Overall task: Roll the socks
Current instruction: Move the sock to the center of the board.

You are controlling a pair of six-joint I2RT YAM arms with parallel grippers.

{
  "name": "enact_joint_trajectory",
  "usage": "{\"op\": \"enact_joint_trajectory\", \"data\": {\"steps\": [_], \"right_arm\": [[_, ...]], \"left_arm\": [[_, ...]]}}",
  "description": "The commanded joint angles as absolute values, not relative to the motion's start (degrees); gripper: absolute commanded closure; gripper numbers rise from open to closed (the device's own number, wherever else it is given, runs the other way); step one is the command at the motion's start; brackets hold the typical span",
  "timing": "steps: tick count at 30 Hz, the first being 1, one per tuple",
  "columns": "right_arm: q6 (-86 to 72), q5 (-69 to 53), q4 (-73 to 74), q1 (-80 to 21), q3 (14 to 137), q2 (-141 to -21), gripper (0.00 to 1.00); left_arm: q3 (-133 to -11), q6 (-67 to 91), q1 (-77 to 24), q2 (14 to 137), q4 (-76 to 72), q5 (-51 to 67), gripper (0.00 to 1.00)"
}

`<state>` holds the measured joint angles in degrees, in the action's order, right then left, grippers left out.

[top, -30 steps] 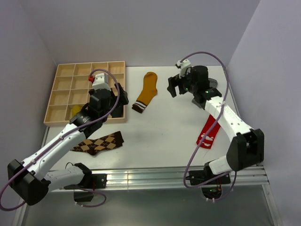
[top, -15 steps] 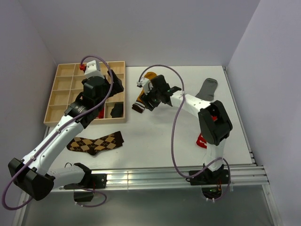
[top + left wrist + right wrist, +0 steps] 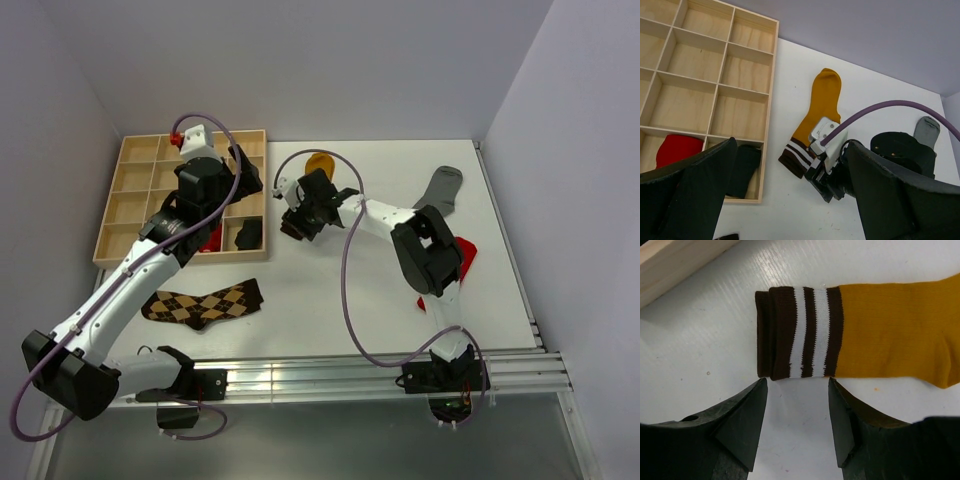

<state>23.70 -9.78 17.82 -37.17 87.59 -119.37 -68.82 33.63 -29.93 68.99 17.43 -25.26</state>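
White table (image 3: 330, 290) holds mustard sock (image 3: 880, 335); right hand (image 3: 796, 385) is closing at its cuff; left hand (image 3: 791, 145) wide.

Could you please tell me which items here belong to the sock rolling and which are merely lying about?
Job:
mustard sock, at the closing right gripper
argyle sock
grey sock
red sock
red bundle and dark bundle
wooden tray holding the bundles

Lying about:
metal rail
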Motion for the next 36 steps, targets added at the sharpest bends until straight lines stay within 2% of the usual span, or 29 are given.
{"op": "enact_joint_trajectory", "data": {"steps": [1,14,20,30,32,33,36], "right_arm": [[25.0,-8.7,17.0,-38.3,92.1,-120.8,0.41],[23.9,-8.6,16.1,-40.3,93.3,-123.7,0.46],[24.2,-8.4,17.4,-40.3,93.6,-125.1,0.57],[26.8,-9.3,24.3,-40.4,96.1,-127.7,0.85],[27.6,-10.4,24.3,-40.3,93.6,-126.1,0.88],[28.0,-11.4,24.9,-40.2,92.6,-125.3,0.93],[27.9,-17.9,27.1,-39.6,89.4,-121.2,0.95]], "left_arm": [[-71.2,32.8,-29.2,69.2,15.9,-24.4,0.02],[-69.3,32.6,-26.7,69.4,14.7,-21.6,0.02],[-69.1,32.6,-26.5,70.1,14.1,-21.1,0.02],[-68.3,32.6,-26.4,71.5,12.8,-19.6,0.03],[-67.0,32.5,-26.4,71.3,12.0,-19.1,0.03],[-65.4,32.8,-26.4,70.9,10.8,-18.7,0.03],[-61.9,33.3,-26.4,70.0,8.8,-17.2,0.04]]}}
